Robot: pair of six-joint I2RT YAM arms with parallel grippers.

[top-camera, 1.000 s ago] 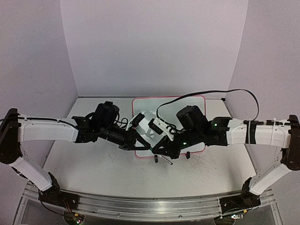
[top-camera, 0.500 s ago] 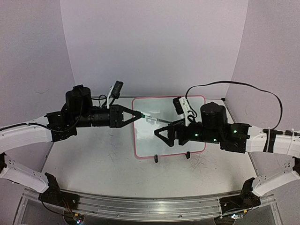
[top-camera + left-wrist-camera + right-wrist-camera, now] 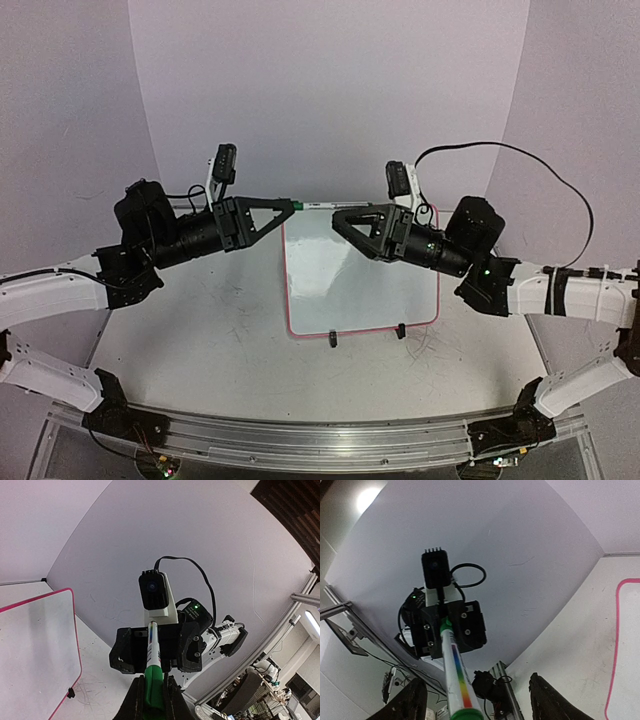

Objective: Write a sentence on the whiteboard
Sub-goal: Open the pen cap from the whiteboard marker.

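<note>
The whiteboard (image 3: 360, 285) with its pink frame leans on the table, seen also in the left wrist view (image 3: 35, 645). Its face looks plain white; no sentence is written on it. Above its top edge a white marker (image 3: 318, 205) with a green cap hangs level between both raised arms. My left gripper (image 3: 292, 207) is shut on the green cap (image 3: 154, 685). My right gripper (image 3: 336, 217) faces it, open. Its fingers (image 3: 415, 700) stand wide on either side of the marker's barrel (image 3: 454, 670) without touching it.
Two black clips (image 3: 332, 340) (image 3: 399, 330) sit at the board's near edge. The scratched white tabletop (image 3: 200, 340) spreads around it, walled in at the back and sides. A black cable (image 3: 520, 160) loops above the right arm. A metal rail (image 3: 300, 438) runs along the front.
Both arms rose from low over the board to above its top edge. The left gripper carried the marker up. The right gripper's jaws came apart and now face the left.
</note>
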